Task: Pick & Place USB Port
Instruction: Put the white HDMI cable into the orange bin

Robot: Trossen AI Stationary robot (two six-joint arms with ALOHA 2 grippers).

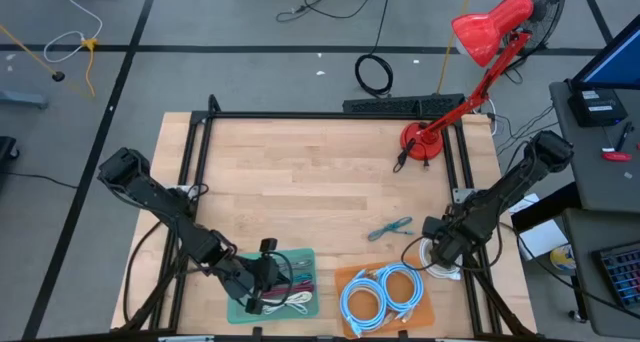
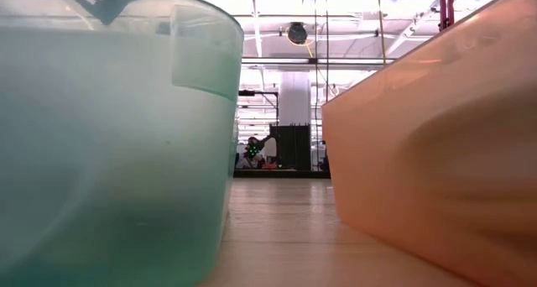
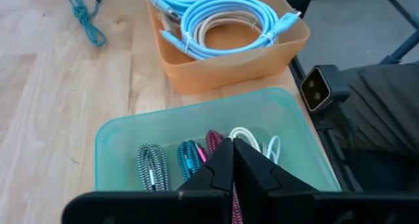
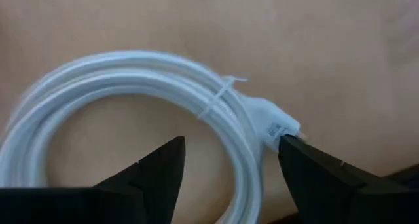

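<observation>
A coiled white cable (image 4: 131, 112) lies on the table's edge (image 1: 330, 172) at four o'clock, framed by the right gripper's (image 4: 229, 162) spread fingers; its plug's print is unreadable. The left gripper (image 3: 232, 168), pinched shut, hovers over a green bin (image 3: 118, 135) of braided cables; an orange bin (image 3: 222, 67) holds blue coils.

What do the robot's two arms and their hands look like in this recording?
Both arms are dark, near-black, jointed links with rounded housings. The left hand ends in two black wedge-shaped fingers tapering to thin tips. The right hand has matching black fingers with angular, pointed tips. No markings are visible on either.
</observation>
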